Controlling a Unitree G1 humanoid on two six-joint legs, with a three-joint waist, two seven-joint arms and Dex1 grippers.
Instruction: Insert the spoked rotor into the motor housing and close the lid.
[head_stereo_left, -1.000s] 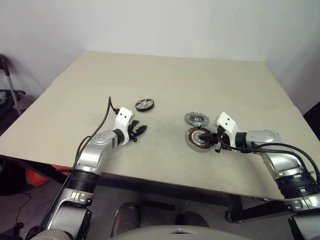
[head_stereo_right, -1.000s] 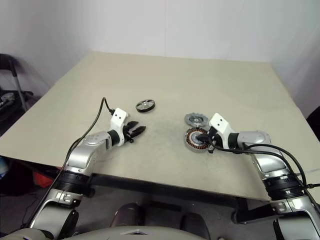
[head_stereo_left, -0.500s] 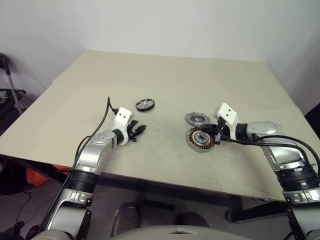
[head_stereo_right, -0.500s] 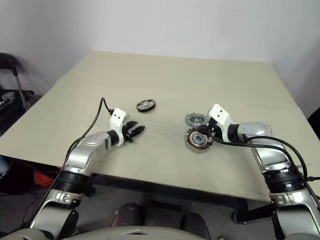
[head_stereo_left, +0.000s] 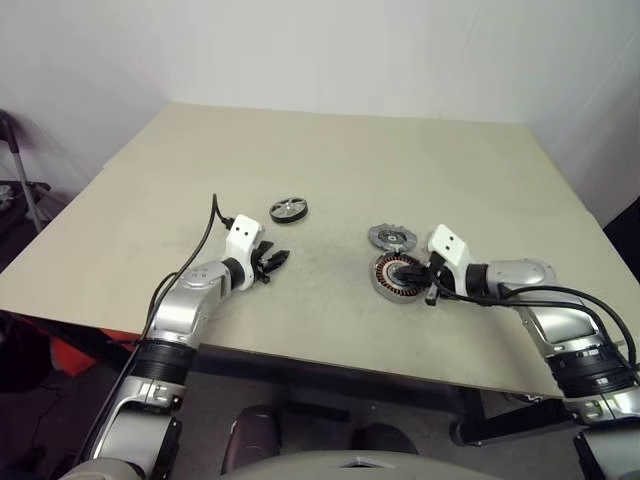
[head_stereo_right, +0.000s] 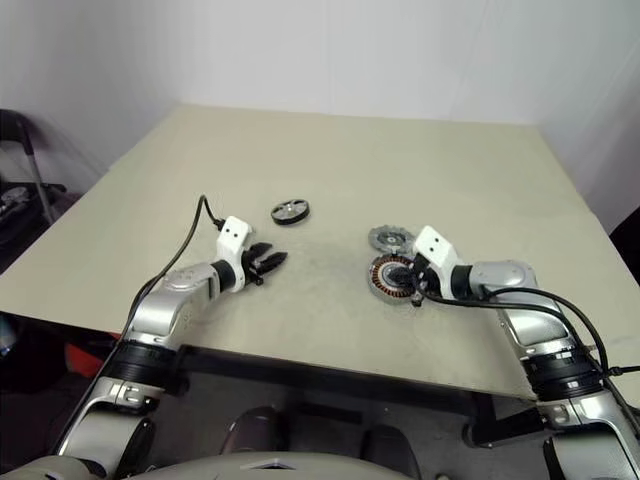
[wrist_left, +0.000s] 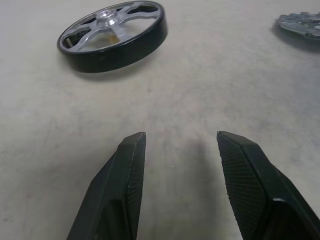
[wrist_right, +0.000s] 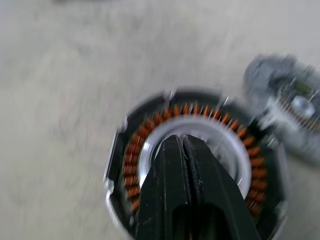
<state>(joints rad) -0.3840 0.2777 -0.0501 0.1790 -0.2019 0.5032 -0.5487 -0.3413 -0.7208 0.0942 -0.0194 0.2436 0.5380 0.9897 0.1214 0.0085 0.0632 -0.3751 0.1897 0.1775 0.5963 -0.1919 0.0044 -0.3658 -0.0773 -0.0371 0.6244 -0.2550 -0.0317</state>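
Spoked rotor (wrist_left: 112, 36) lies just ahead of spread left pincer (wrist_left: 181, 141), untouched

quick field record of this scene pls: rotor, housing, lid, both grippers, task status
spoked rotor: flat on the table, ahead of the left gripper, untouched
motor housing: on the table, windings exposed, no rotor inside
lid: lying on the table just beyond the housing
left gripper: open, empty, aimed toward the rotor
right gripper: shut, tips over the housing's centre; contact unclear
task status: rotor not inserted, lid not on
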